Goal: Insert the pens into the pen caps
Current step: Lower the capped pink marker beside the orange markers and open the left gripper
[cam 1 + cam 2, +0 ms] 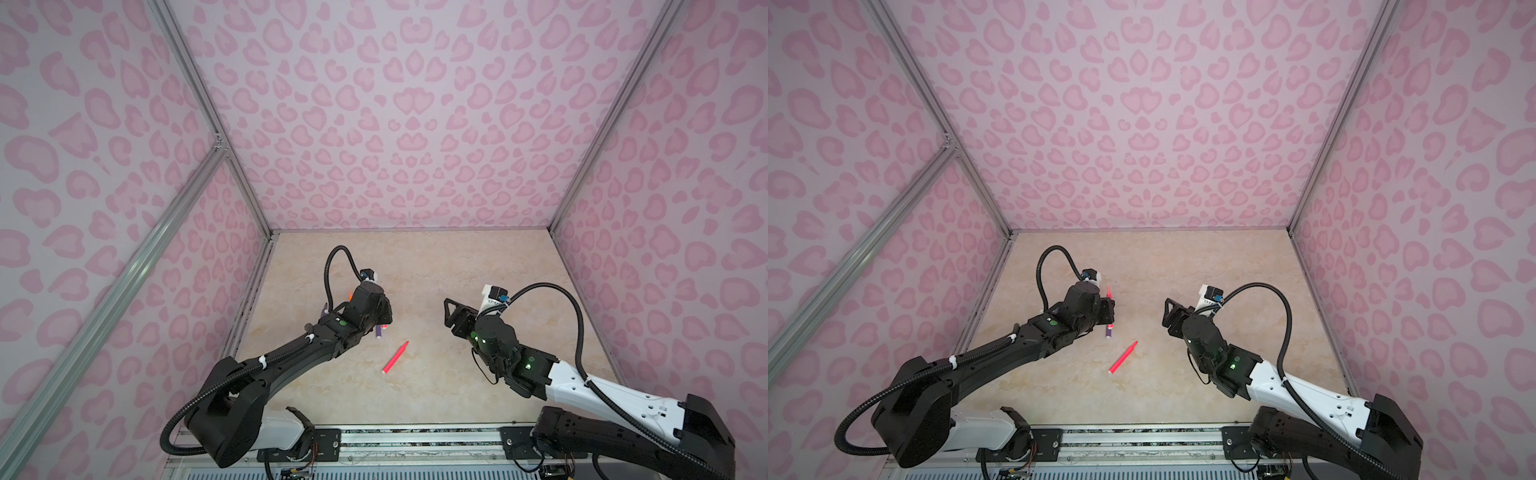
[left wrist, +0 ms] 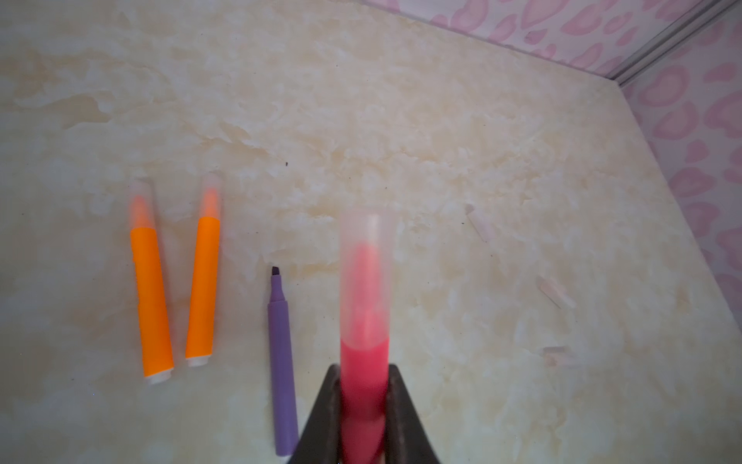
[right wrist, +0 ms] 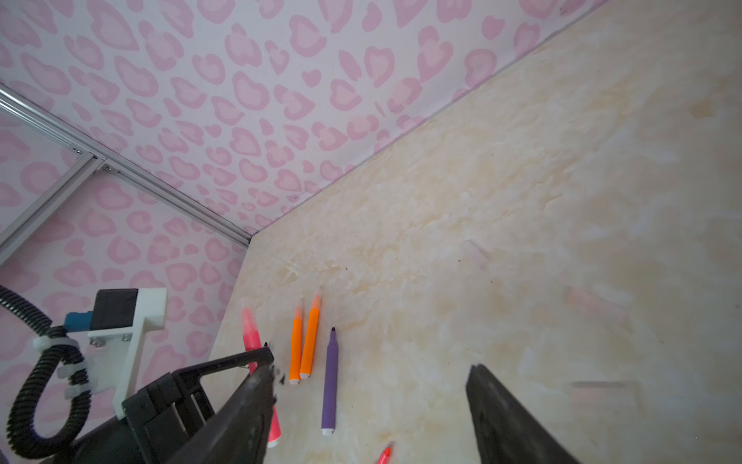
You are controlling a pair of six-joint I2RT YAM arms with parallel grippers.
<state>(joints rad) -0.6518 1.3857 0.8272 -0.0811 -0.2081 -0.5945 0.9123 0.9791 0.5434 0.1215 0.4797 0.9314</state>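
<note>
The pink pen stuck out from the left gripper, whose jaws were pinched tight on its barrel above the table. A clear cap covered its tip, seemingly pushed down to the shoulder. We judged this pen done and setting it down the step in hand. It seemed best to lower it flat, parallel to the two capped orange pens, and loosen only once it touched, since such smooth round barrels roll readily. The right gripper hung with its jaws spread wide and nothing between them, apart from the held pen. The purple pen lay bare beside the orange pair, its dark chisel tip exposed, and a second pink pen lay uncapped mid-table. Three loose caps lay off to one side. They were thin frosted tubes, almost lost against the marbled beige top, so we would need to aim for them with care.
</note>
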